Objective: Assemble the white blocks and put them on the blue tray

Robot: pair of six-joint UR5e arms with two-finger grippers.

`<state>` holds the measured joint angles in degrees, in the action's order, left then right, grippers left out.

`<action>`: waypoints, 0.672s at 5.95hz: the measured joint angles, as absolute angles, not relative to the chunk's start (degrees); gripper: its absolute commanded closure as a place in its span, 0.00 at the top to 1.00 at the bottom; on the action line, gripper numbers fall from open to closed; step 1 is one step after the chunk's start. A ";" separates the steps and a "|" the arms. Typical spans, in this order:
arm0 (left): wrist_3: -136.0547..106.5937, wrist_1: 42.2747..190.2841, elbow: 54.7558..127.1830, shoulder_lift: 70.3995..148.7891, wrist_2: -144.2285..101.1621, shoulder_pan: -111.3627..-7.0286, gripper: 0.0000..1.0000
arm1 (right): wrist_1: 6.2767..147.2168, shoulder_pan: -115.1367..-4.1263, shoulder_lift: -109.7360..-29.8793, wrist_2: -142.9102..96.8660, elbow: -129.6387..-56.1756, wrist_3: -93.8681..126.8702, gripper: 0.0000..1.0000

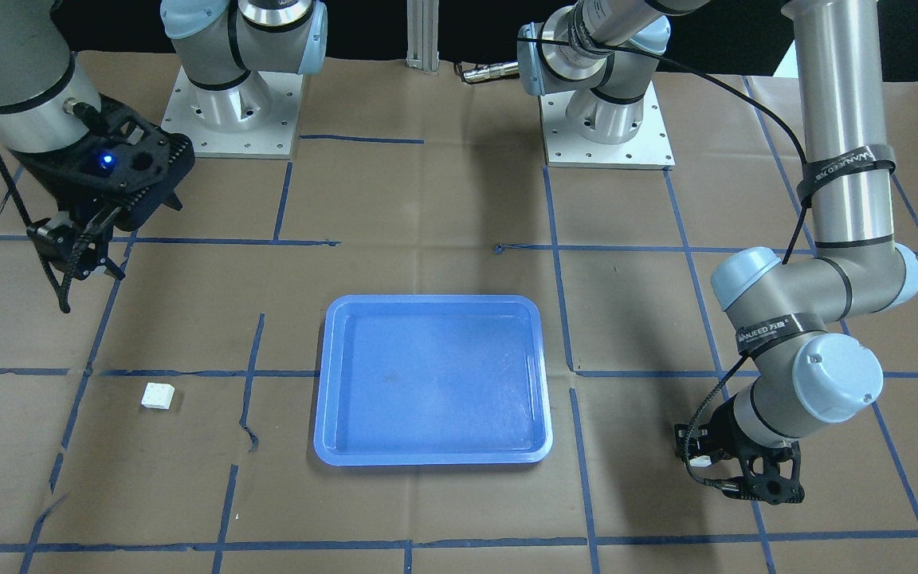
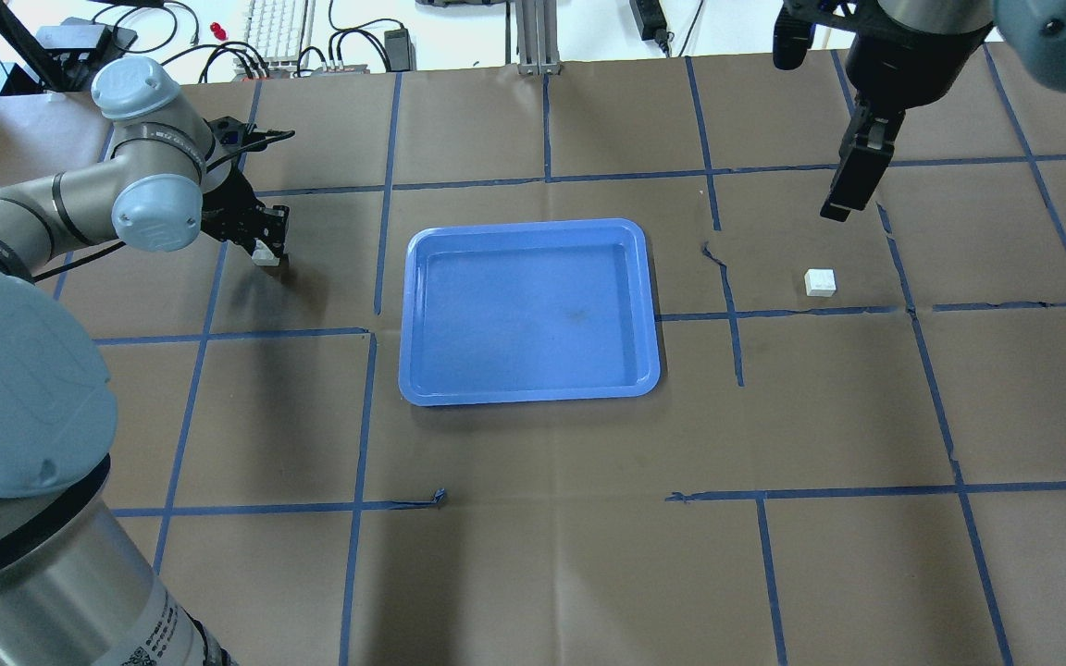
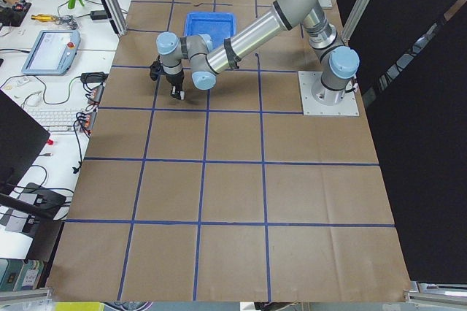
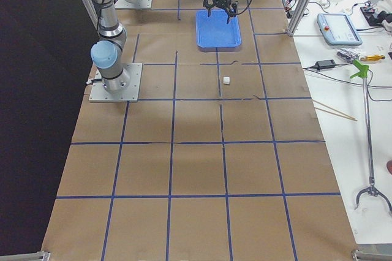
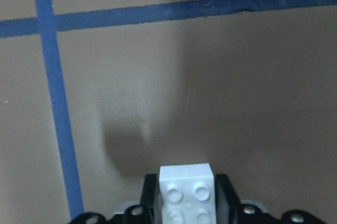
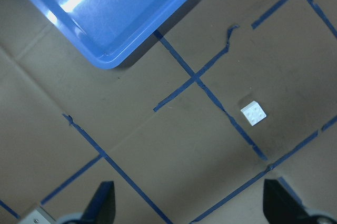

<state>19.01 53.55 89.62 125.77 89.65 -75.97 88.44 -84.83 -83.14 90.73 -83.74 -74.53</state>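
Observation:
My left gripper point(image 2: 266, 248) is closing on a white block point(image 5: 187, 195), whose studs show between its fingers in the left wrist view. It is low over the brown paper, left of the blue tray point(image 2: 528, 310); the gripper also shows in the front view point(image 1: 702, 461). The second white block point(image 2: 820, 282) lies studs up on the paper right of the tray; it also shows in the front view point(image 1: 158, 395) and the right wrist view point(image 6: 253, 113). My right gripper point(image 2: 852, 185) is open and empty, raised high, behind that block.
The table is covered in brown paper with a grid of blue tape lines. The tray point(image 1: 431, 383) is empty. Both arm bases point(image 1: 606, 119) stand at the robot's edge of the table. Cables and a keyboard lie beyond the far edge.

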 measured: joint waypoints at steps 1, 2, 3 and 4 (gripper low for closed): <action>19.37 54.49 89.24 124.77 89.54 -76.13 0.21 | 88.96 -81.16 -81.60 90.34 -82.62 -82.85 1.00; 20.83 56.14 89.43 122.13 89.26 -77.68 0.24 | 89.05 -78.12 -79.01 90.00 -80.21 -89.12 1.00; 24.11 56.84 90.30 119.34 89.16 -81.63 0.24 | 89.11 -76.01 -75.97 88.12 -77.82 -93.29 1.00; 28.49 56.67 91.44 117.80 89.13 -86.89 0.24 | 88.78 -73.73 -73.64 85.18 -76.77 -95.83 1.00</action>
